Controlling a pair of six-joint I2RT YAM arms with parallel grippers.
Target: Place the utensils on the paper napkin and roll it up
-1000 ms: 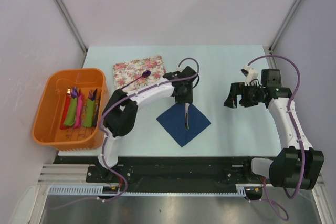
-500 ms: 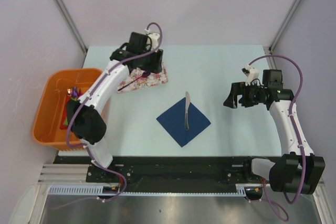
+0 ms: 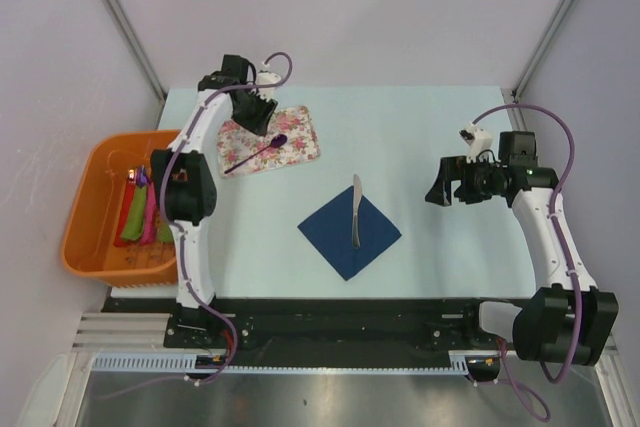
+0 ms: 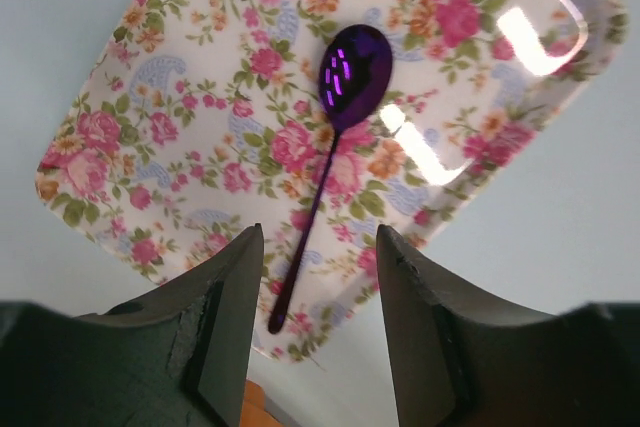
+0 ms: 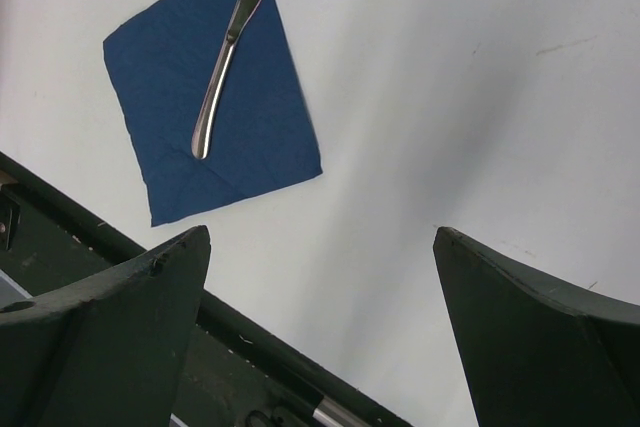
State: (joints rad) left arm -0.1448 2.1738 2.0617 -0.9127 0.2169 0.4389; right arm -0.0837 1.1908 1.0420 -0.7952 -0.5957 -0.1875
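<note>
A thin navy napkin [image 3: 350, 239] lies flat as a diamond on the pale matte surface [image 3: 430, 257]. A slim silver knife [image 3: 354, 217] rests on it, blade poking past the far corner. Beside it the right hand [image 3: 438, 192] hangs spread wide, empty. Left, an orange plastic basket [image 3: 85, 197] holds soft rolls [image 3: 140, 217]. Farther back, a glossy purple spoon [image 4: 340, 97] lies slantwise on the floral tray [image 4: 150, 97]. The left hand [image 4: 318, 237] hovers over its handle, fingers apart, gripping nothing.
</note>
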